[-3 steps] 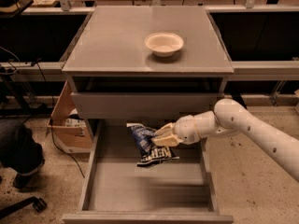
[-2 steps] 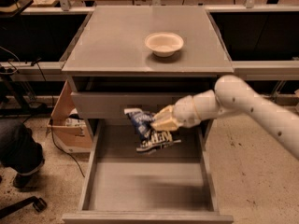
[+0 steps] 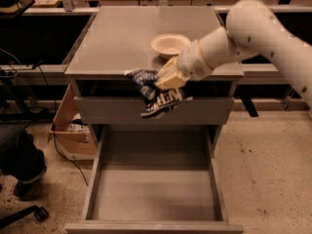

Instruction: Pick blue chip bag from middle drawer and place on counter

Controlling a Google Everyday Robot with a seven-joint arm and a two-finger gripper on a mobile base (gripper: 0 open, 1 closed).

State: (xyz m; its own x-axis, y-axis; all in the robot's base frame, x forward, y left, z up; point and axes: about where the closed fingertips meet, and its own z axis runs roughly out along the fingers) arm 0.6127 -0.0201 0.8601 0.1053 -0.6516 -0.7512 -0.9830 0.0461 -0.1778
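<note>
The gripper (image 3: pixel 165 78), clenched on the blue chip bag (image 3: pixel 158 100), holds it dangling at the front edge of the counter (image 3: pixel 117 38), above the open middle drawer (image 3: pixel 153 194), so the bag may snag that edge or nudge the bowl (image 3: pixel 170 44).

Hand (image 3: pixel 163 79) gripping chip bag (image 3: pixel 157 100) at counter (image 3: pixel 117 38) front edge, above pulled-out middle drawer (image 3: pixel 153 194). Bowl (image 3: pixel 169 44) on counter just behind hand. Cardboard box (image 3: pixel 73 130) left of drawer.
</note>
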